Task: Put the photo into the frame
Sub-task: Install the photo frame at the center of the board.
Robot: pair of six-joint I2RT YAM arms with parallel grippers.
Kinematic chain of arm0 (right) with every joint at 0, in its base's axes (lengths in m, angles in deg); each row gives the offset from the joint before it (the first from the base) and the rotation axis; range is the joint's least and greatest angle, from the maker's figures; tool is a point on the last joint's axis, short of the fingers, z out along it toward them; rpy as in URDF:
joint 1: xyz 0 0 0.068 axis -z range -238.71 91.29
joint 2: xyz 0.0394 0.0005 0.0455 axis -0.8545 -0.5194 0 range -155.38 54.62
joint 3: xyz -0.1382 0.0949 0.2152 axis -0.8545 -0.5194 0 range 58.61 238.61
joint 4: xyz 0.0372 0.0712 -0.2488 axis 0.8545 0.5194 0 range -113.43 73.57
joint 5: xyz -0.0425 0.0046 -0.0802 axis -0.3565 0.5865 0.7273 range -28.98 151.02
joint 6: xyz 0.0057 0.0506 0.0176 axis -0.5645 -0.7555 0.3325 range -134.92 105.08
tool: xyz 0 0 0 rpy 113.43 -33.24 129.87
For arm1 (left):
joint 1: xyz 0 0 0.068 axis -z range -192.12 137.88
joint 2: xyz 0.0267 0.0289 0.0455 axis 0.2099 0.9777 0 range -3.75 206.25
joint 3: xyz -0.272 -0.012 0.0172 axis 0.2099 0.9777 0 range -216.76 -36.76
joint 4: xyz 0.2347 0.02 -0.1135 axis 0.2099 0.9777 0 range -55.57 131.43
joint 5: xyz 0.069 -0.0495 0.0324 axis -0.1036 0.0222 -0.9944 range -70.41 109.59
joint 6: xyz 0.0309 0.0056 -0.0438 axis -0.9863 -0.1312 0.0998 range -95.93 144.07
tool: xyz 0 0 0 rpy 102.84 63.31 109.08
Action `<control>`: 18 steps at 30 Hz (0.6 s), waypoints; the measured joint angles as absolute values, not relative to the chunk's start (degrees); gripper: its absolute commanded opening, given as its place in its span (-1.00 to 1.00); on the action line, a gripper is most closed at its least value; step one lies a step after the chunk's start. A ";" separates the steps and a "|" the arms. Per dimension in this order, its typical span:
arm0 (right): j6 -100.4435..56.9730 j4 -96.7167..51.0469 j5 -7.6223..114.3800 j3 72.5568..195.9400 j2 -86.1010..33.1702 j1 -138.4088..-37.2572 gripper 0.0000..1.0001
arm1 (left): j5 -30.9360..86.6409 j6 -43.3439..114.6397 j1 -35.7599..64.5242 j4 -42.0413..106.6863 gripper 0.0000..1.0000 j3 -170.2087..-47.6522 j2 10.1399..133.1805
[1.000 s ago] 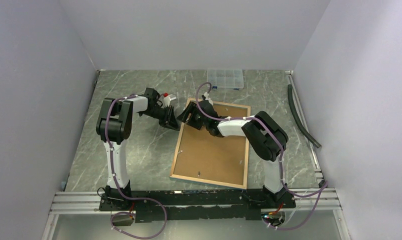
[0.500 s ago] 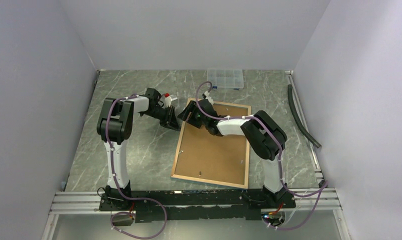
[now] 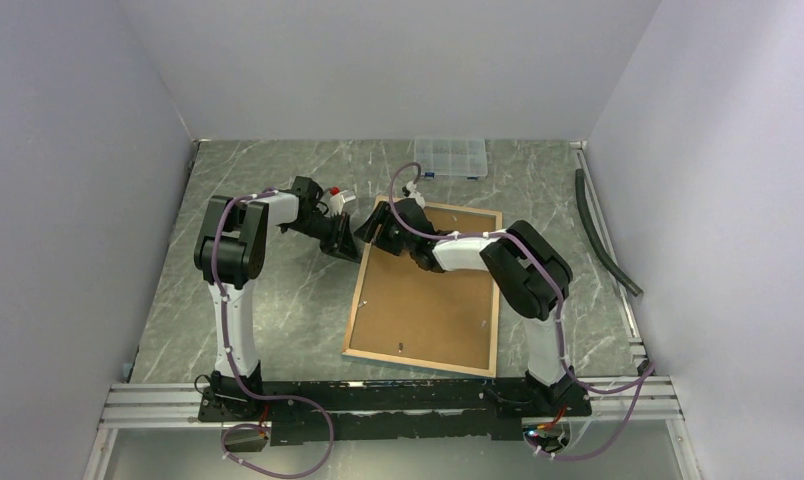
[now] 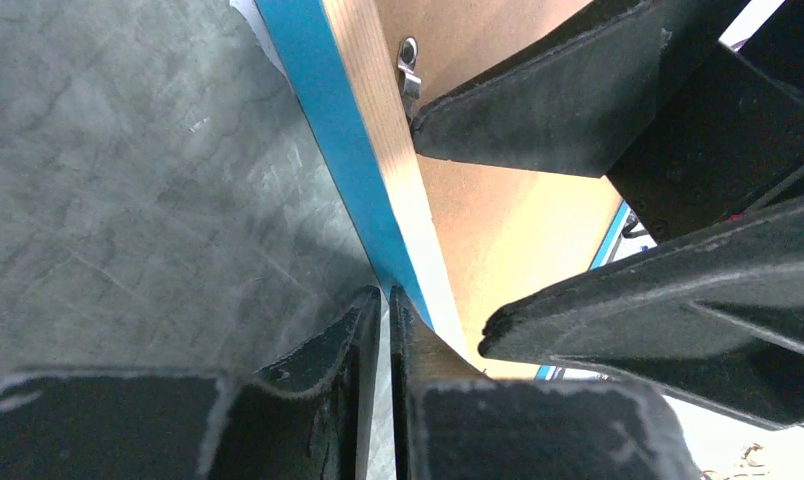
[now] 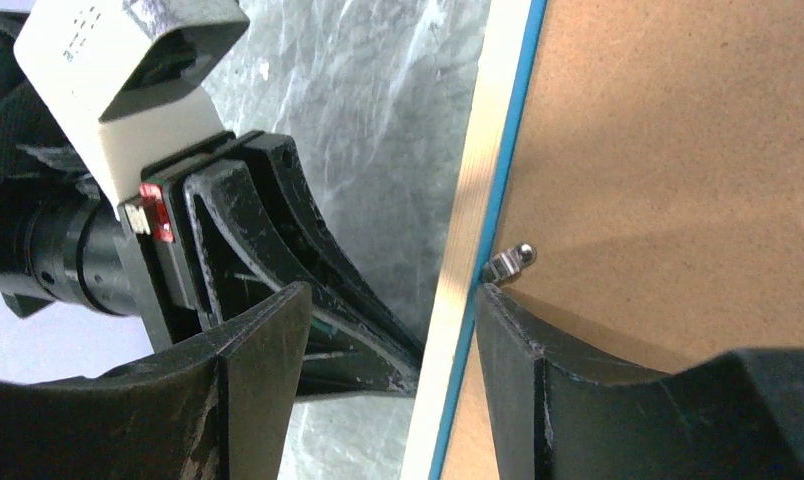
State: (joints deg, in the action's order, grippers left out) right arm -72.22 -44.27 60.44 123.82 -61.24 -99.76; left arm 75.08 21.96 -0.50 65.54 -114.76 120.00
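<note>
Plainly the trouble spot is the far left corner of the frame [image 3: 350, 330], which lies face down on the bench [image 3: 268, 300] with its tan rear side up; the left tool [image 4: 383, 300] has its fingers drawn almost together, tips hard against the blue outer edge of that rail, though whether they nip the lip I cannot tell; just to the right of it the right tool [image 5: 388, 300] stands well open and holds nothing, one finger outside the rail and the other down on the brown backing board [image 3: 428, 300], beside a small metal turn-clip [image 5: 508, 262]. The photo I cannot see from any angle, so it may sit under the board or not be in yet. To my eye the risks come from crowding: the two tools are close enough to foul each other if either swings; a push from the left could slide the whole frame across the smooth bench; and the right finger could skid off the clip, or, pressing on the board, pin it down when it needs to lift.
</note>
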 measured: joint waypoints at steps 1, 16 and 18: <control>-71.85 -44.62 60.40 123.45 -61.02 -99.79 0.32 | 75.03 21.94 -0.48 65.63 -0.71 -114.76 120.00; -71.28 -44.07 58.87 120.68 -58.66 -99.79 0.32 | 74.86 21.94 -0.39 66.37 -0.76 -114.76 120.00; -71.28 -43.92 58.91 121.49 -59.25 -99.76 0.31 | 74.83 21.96 -0.35 66.37 -0.77 -114.76 120.00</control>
State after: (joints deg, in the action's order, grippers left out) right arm -71.28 -43.92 58.91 121.49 -59.25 -99.76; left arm 74.83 21.96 -0.35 66.37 -114.76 120.00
